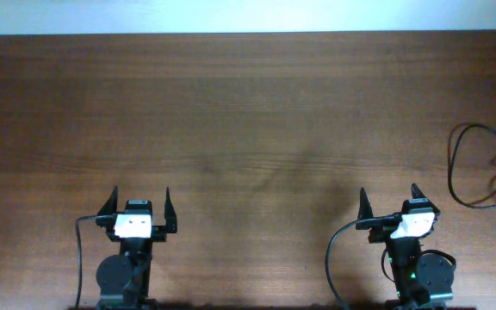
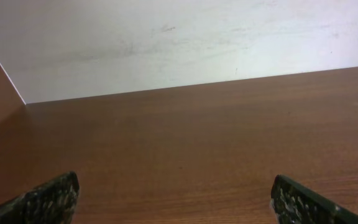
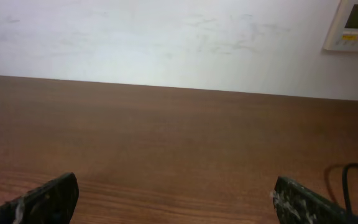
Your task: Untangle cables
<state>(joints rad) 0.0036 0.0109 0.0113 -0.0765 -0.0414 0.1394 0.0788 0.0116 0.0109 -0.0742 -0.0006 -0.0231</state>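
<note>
The cables are thin black cords looped at the far right edge of the wooden table, partly cut off by the frame. A short stretch of cable shows at the lower right of the right wrist view. My left gripper is open and empty near the front edge at the left; its fingertips frame bare wood. My right gripper is open and empty near the front edge at the right, left of the cables and apart from them.
The brown wooden table runs to a white wall at the back. A white wall panel hangs at the upper right of the right wrist view. Thicker black wires run from both arm bases.
</note>
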